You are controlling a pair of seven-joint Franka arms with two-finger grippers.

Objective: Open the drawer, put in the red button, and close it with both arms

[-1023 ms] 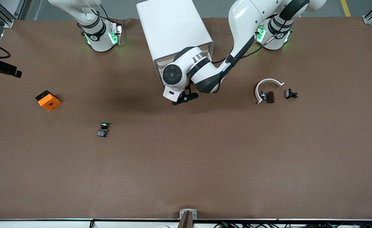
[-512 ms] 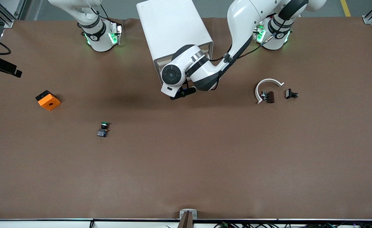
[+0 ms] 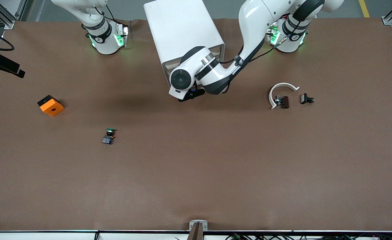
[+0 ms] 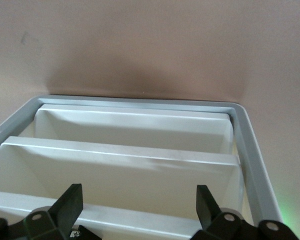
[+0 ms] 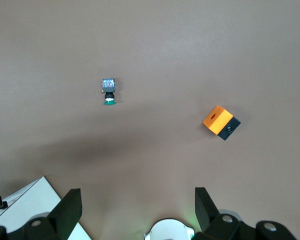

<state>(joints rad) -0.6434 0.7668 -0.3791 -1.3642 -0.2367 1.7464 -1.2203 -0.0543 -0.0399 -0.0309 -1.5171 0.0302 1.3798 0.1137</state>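
Reaching with fingers spread wide, the left gripper (image 4: 137,210) faces the drawer fronts (image 4: 135,131) — right gripper (image 5: 135,210) likewise wide, waiting over the table (image 5: 190,50).

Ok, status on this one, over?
Left claw open at drawer unit front. Right claw open, waiting high over table. Red button untouched beside white arc. Green button toward right arm's end.

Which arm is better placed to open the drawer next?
Left. The left gripper is open right at the drawer unit's front, its drawer fronts filling the left wrist view. The right gripper is open, up high over the right arm's end, looking down on the green button and orange block.
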